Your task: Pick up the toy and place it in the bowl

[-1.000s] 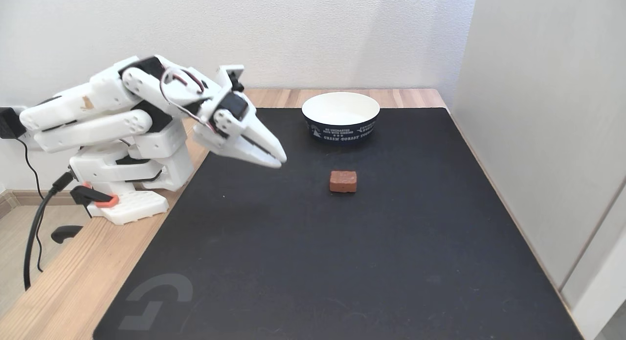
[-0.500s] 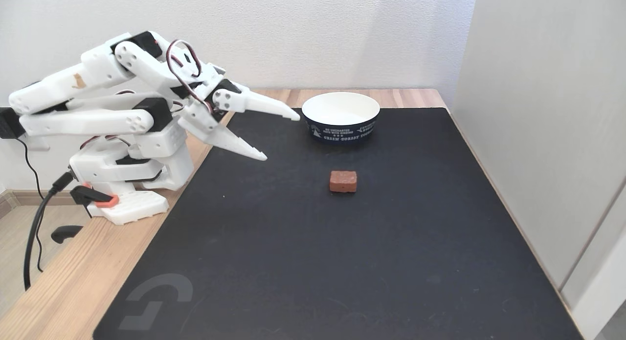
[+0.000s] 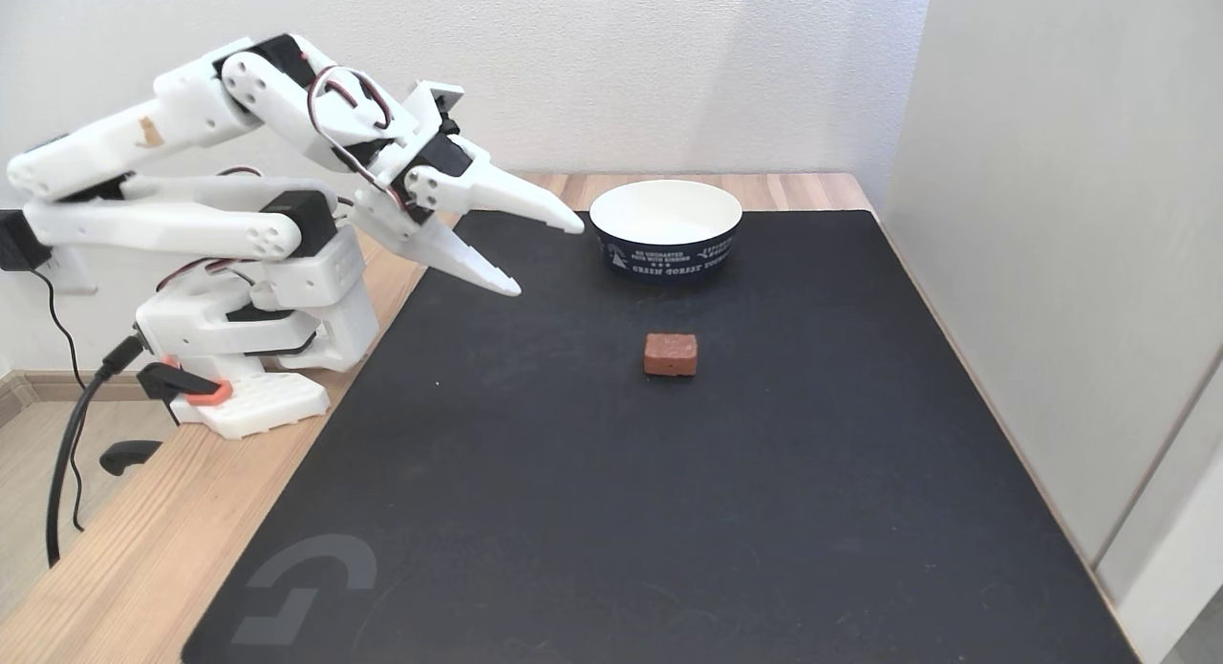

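Note:
The toy [image 3: 670, 354], a small reddish-brown block, lies flat near the middle of the black mat [image 3: 669, 511]. Behind it, at the mat's far edge, stands the bowl [image 3: 666, 228], white inside and navy outside with white lettering; nothing lies in it. My white gripper [image 3: 547, 257] hangs above the mat's far left part, to the left of the bowl and up-left of the toy. Its two fingers are spread partly apart with nothing between them, and it touches neither thing.
The arm's base [image 3: 253, 358] is clamped to the wooden table [image 3: 134, 559] at the left, with black cables [image 3: 67, 454] hanging off that edge. A pale wall panel [image 3: 1070, 244] borders the mat on the right. A white wall runs behind.
The gripper was shut a second ago. It has since opened partway and risen, and the wrist has lifted a little further up.

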`<state>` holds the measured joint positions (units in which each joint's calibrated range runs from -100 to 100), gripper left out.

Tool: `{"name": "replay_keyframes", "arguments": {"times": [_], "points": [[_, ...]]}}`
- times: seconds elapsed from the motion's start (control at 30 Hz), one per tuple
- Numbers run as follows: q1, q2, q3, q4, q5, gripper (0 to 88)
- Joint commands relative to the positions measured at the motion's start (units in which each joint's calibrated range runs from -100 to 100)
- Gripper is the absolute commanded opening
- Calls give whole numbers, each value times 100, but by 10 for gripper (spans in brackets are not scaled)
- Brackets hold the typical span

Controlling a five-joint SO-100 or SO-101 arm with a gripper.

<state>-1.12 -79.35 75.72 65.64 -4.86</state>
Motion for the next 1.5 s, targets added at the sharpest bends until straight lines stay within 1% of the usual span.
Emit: {"name": "replay_keyframes", "arguments": {"times": [0.0,0.07,0.1,0.13,0.23,0.27,0.37,0.4,0.57,0.83,0.93,1.03,1.4,1.43,1.47], "points": [[-1,1136,-1159,193,-197,337],[-9,1845,-1583,210,-202,337],[-9,2579,-1997,185,-202,337],[-9,2962,-2214,168,-208,337],[-17,4179,-2962,151,-354,337],[-17,4905,-3476,151,-369,337],[-118,5913,-4269,159,-375,337],[-193,6505,-4755,193,-375,337],[-369,7823,-5963,218,-375,336],[-377,9423,-7351,244,-375,331],[-436,10040,-7964,540,-375,331],[-444,10382,-8262,574,-375,331],[-494,10724,-8316,532,-375,329],[-494,10724,-8316,549,-375,320],[-494,10724,-8316,549,-375,287]]}}
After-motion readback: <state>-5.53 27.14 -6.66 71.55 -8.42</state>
